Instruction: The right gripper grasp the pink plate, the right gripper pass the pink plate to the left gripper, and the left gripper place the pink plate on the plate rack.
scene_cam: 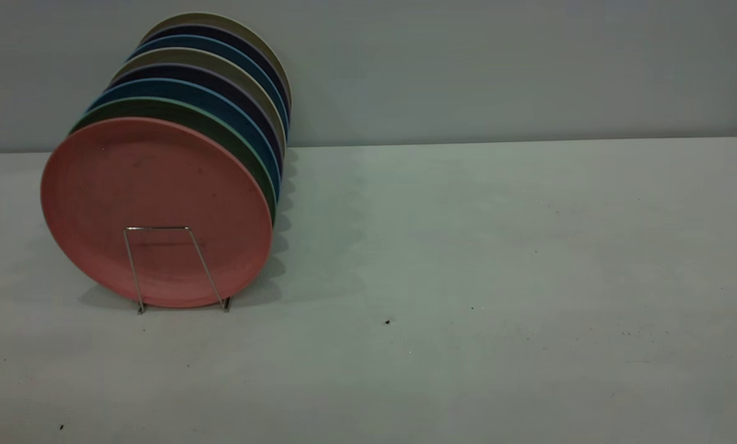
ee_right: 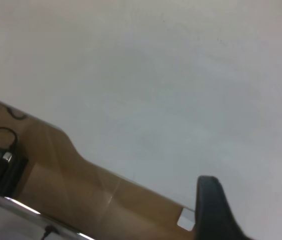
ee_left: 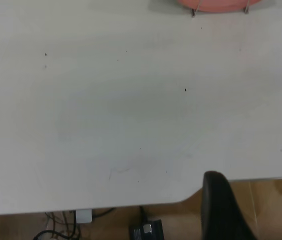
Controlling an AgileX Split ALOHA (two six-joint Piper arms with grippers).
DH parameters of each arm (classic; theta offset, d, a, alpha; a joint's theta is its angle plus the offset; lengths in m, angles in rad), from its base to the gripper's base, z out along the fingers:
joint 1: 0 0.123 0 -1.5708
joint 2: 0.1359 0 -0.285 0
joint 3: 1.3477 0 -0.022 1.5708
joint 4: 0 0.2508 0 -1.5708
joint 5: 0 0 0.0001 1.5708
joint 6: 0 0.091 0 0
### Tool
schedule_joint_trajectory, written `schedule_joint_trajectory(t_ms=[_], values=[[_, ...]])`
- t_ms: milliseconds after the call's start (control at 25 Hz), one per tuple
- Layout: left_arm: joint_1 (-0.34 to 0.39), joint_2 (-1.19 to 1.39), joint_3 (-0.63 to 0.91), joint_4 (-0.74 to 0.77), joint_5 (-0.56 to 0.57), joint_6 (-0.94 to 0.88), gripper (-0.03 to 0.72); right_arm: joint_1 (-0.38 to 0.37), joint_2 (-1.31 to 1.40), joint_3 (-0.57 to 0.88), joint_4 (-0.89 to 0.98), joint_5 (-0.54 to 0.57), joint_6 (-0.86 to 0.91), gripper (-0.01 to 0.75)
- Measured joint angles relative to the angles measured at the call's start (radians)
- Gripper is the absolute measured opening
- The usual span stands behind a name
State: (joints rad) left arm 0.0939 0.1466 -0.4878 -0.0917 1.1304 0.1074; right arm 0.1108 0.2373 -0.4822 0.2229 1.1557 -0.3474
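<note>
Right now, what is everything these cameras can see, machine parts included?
pink plate: one, salmon pink, upright at the front of the row.
other plates: about seven, green, blue, dark navy and beige, standing behind it.
plate rack: one, silver wire, under the row at the table's left.
table: one, pale grey, dark specks.
cables and box: black, on the floor past the table edge.
left gripper: black, held off the table edge.
right gripper: black, likewise.

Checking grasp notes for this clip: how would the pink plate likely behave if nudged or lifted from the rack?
The pink plate looks matte and rigid, so probably stiff and light. Standing on edge behind the plate rack loop, it could roll or tip if nudged sideways.
</note>
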Motion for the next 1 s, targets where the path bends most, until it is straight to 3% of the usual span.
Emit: schedule_joint_trajectory(t_ms=[280, 600, 1000], values=[[-0.005, -0.015, 0.001, 0.001, 0.000, -0.001, 0.400, 0.000, 0.000, 0.000, -0.044, -0.008, 0.029, 0.419], [-0.089, -0.082, 0.001, 0.002, 0.000, -0.003, 0.400, 0.000, -0.005, 0.001, -0.121, -0.017, 0.132, 0.419], [-0.090, -0.099, 0.001, 0.015, 0.000, -0.004, 0.400, 0.000, -0.008, 0.001, -0.132, -0.019, 0.136, 0.419]])
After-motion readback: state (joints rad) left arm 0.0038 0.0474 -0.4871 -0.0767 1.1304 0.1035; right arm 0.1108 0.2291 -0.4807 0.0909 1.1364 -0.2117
